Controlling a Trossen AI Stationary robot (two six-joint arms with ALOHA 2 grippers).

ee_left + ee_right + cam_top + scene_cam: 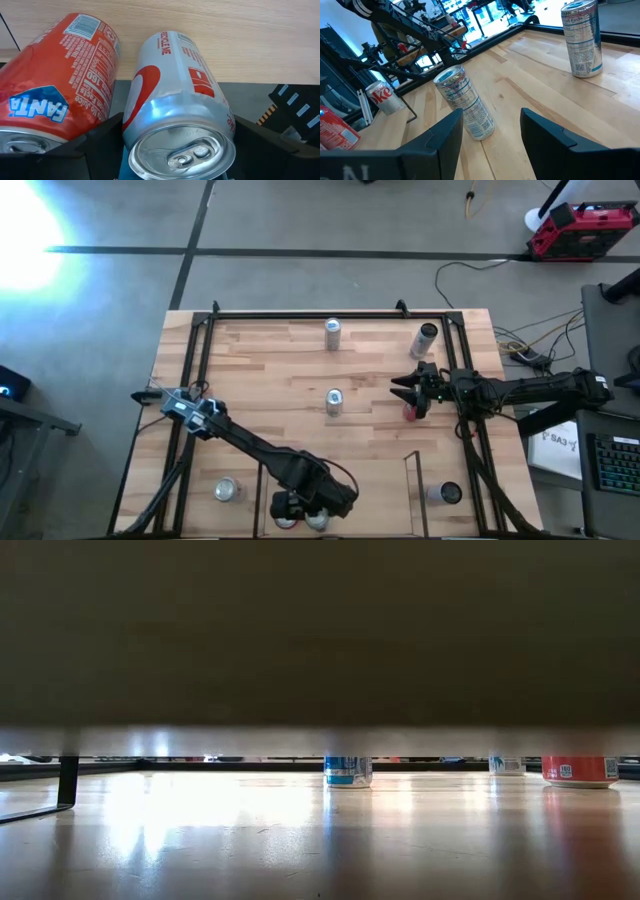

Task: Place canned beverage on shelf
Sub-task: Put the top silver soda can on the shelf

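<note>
My left gripper [300,518] is at the table's near edge, inside the shelf [365,498], a bay between two short black rails. It is shut on a silver-and-red can [175,100]. An orange Fanta can [60,80] stands right beside that can, just outside one finger. My right gripper [405,390] is open and empty right of the table's middle, pointing toward the table's left edge. A red can [410,413] stands just on its near side. A slim silver-and-blue can [465,107] stands ahead of it. My left gripper has the silver-and-red can between its two fingers, one on each side of the can's wall just below the top rim [131,125]. The fingers come from above, slanting down. The can stands about upright; I cannot tell whether its base is on the shelf floor.
Slim cans stand at the far middle [332,332] and far right [427,338]. A silver can [228,490] stands left of the shelf and a dark-topped can [448,493] right of it. A large black frame [300,313] rims the table. Bare wood lies at the left middle.
</note>
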